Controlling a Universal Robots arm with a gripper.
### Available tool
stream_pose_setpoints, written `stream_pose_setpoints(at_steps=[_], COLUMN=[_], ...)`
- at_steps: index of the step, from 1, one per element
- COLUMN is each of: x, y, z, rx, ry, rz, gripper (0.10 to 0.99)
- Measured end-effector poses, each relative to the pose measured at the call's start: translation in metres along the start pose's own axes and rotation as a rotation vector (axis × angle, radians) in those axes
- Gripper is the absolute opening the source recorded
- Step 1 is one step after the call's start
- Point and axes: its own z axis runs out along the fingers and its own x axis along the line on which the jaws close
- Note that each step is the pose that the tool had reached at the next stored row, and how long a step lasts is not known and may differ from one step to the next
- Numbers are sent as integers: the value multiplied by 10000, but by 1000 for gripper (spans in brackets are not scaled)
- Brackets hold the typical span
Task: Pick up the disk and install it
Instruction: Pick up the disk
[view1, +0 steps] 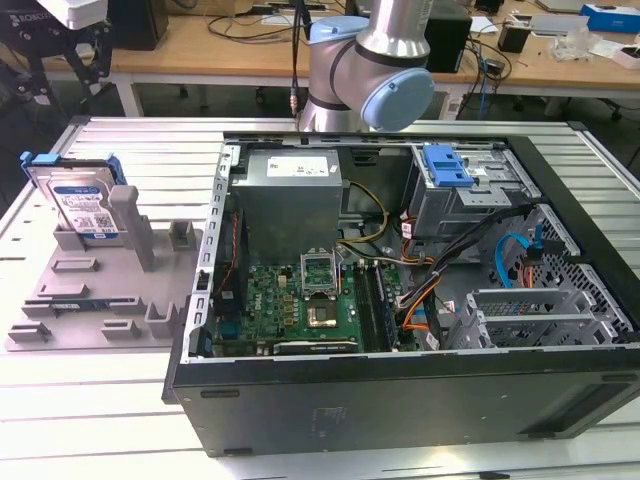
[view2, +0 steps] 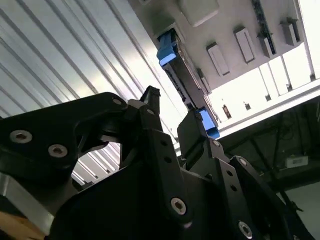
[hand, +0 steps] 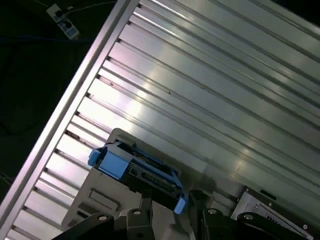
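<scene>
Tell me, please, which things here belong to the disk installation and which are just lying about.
For the job: disk, standing in the grey fixture tray; gripper, open above it; open computer case with its blue-latched drive cage.
Lying about: wooden desk behind, strewn with cables.

Open computer case (view1: 400, 400) on slatted table (view1: 100, 400); grey fixture tray (view1: 90, 300) beside.

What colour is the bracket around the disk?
Bright blue; the bracket shows best in the first wrist view.

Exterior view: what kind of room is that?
Probably a robotics lab: a grey robot arm stands behind an open black computer case on a ribbed aluminium table, with cluttered wooden desks beyond.
</scene>
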Motion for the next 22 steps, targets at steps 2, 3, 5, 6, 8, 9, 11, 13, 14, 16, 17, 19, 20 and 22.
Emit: stream_pose_setpoints(at_steps=[2,3,5,6,8,9,11,13,14,16,17,19,20,22], x=[0,0,0,0,0,0,0,0,0,0,0,0,0,0], y=[0,0,0,0,0,0,0,0,0,0,0,0,0,-1], z=[1,1,2,2,2,2,3,3,3,3,3,3,3,3], rx=[-9,-16,-25,-30,-41,-47,-58,-68,-76,-90,-97,-104,-109,-117], ry=[17,32,50,59,82,92,114,127,134,150,162,177,186,202], rz=[-447,-833,-1301,-1541,-2134,-2431,-2992,-3375,-3641,-4146,-4462,-4833,-5084,-5504], gripper=[424,424,424,424,435,498,498,498,498,498,498,498,498,498])
